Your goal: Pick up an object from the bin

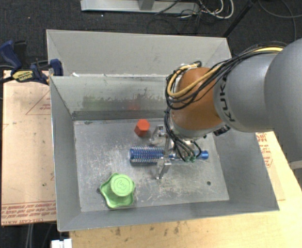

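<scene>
My gripper (161, 153) hangs low over the middle of the bin, under the arm's orange cover. Its fingers stand open, one fingertip (161, 171) on the near side and the other on the far side of a blue bristled brush (142, 155). The brush lies flat across the bin floor, bristles to the left, and its blue handle end (204, 155) shows to the right of the gripper. The part of the brush between the fingers is partly hidden by the gripper body. A small red-orange block (142, 127) sits just behind the brush, apart from the far finger.
A green round lid-like thing (118, 191) with a wavy rim lies near the bin's front left corner. The arm and its cables cover the right middle of the bin. The left and front right of the floor are bare scratched metal.
</scene>
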`<state>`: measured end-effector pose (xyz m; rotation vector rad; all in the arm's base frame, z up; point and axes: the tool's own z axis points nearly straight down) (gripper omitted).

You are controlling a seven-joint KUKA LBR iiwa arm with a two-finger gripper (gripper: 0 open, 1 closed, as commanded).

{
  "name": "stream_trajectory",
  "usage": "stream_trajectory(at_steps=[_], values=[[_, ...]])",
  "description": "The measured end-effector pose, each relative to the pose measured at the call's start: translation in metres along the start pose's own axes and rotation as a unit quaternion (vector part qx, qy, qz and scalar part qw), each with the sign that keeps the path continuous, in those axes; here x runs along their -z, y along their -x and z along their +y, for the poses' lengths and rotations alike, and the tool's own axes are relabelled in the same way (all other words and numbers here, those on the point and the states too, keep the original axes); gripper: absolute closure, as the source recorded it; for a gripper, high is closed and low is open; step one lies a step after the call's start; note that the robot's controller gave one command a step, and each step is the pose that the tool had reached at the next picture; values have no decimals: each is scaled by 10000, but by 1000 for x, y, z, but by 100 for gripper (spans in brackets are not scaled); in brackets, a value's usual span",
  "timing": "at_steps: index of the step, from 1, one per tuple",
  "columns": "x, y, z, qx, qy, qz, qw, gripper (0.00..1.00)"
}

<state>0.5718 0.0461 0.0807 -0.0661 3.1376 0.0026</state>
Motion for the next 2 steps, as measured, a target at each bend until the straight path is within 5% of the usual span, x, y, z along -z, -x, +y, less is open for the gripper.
stream_trajectory(at_steps=[1,2], values=[[2,2,0,-3,1,-19,10000,100],[22,2,0,-6,0,1,10000,100]])
